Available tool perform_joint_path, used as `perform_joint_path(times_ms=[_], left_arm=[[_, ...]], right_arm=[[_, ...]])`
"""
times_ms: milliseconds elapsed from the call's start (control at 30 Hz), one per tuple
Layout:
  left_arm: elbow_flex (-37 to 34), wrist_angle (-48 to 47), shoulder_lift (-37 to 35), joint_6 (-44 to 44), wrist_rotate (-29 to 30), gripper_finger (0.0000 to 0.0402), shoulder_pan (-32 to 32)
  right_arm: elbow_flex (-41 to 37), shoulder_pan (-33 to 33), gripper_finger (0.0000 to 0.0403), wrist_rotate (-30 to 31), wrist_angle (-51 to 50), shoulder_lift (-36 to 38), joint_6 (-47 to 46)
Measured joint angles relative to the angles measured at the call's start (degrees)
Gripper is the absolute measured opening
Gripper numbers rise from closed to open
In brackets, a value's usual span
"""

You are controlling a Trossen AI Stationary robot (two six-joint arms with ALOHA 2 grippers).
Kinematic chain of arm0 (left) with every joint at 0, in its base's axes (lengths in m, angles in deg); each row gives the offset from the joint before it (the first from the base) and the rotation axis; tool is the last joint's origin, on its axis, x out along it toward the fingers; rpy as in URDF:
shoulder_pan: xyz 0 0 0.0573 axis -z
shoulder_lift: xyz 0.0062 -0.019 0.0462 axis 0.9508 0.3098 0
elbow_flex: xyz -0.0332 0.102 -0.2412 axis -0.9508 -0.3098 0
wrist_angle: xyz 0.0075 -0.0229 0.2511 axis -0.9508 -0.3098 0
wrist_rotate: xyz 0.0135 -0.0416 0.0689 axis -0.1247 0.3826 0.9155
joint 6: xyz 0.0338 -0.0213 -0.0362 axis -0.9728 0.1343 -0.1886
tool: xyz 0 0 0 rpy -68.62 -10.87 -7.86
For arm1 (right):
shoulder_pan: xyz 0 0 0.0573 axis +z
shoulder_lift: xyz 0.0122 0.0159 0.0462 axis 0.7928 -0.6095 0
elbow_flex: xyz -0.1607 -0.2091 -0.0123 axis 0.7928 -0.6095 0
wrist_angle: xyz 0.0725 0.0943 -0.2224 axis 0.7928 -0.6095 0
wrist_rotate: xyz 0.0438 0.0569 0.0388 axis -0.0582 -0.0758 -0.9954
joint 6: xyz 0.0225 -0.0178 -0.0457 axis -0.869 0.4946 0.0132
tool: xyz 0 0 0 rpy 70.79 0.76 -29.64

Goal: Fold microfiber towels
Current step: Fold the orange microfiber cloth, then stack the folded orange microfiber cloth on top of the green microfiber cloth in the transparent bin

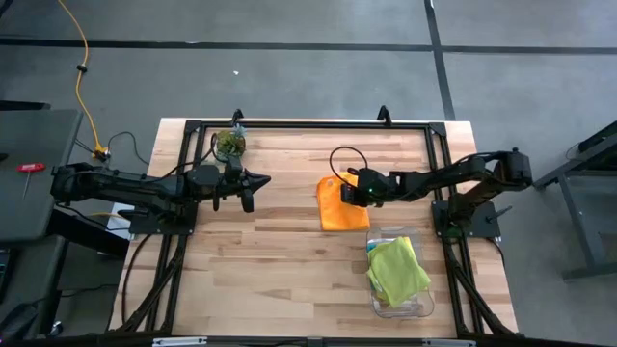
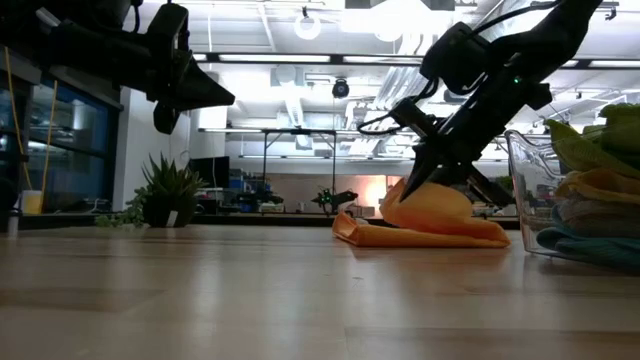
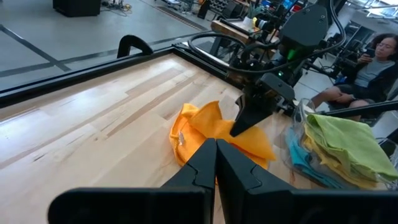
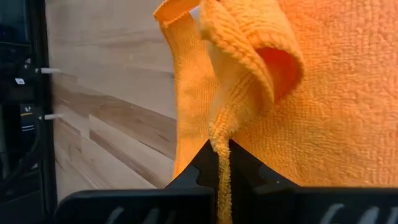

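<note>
An orange microfiber towel lies crumpled on the wooden table right of the middle, and it also shows in the low view. My right gripper is shut on a raised part of it. My left gripper hangs shut above the table left of the middle, holding nothing and pointing toward the towel. Lime green, yellow and teal towels lie piled in a clear bin. My right gripper pinches a bunched edge of the orange towel between its two fingers. The fingers slant down from the table's right side. That part is drawn up into a peak, while the rest of the towel lies on the table.
The clear bin stands near the table's right near corner, close beside the orange towel. A small green plant-like clump sits at the far left. A black frame runs round the table's edges. A person sits beyond the table.
</note>
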Motion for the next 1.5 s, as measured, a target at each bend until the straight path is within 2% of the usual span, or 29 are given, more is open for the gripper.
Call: perform_joint_path(times_ms=[367, 500, 767, 967, 1133, 1233, 1333, 1500], left_arm=[[0.0, 0.0, 0.0, 0.0, 0.1, 0.0000, 0.0], [0.0, 0.0, 0.0, 0.0, 0.2, 0.0000, 0.0], [0.0, 0.0, 0.0, 0.0, 0.3, 0.0000, 0.0], [0.0, 0.0, 0.0, 0.0, 0.3, 0.0000, 0.0], [0.0, 0.0, 0.0, 0.0, 0.3, 0.0000, 0.0], [0.0, 1.0, 0.0, 0.0, 0.2, 0.0000, 0.0], [0.0, 6.0, 0.0, -0.7, -0.6, 0.0000, 0.0], [0.0, 15.4, 0.0, -5.9, -2.1, 0.0000, 0.0]], right_arm=[[0.0, 0.0, 0.0033, 0.2, 0.2, 0.0, -1.8], [0.0, 0.0, 0.0076, -0.2, 2.2, 0.0, -2.1], [0.0, 0.1, 0.0193, -1.6, 11.5, 0.0, -2.0], [0.0, -1.2, 0.0234, -3.1, 15.7, 1.7, 3.5], [0.0, -2.9, 0.0236, -3.4, 6.7, 8.0, 9.6], [0.0, -3.1, 0.0236, -2.2, -2.9, 12.2, 12.1], [0.0, -2.8, 0.0236, 0.9, -10.5, 15.9, 13.9], [0.0, -0.4, 0.0236, 9.4, -12.2, 20.1, 18.2]])
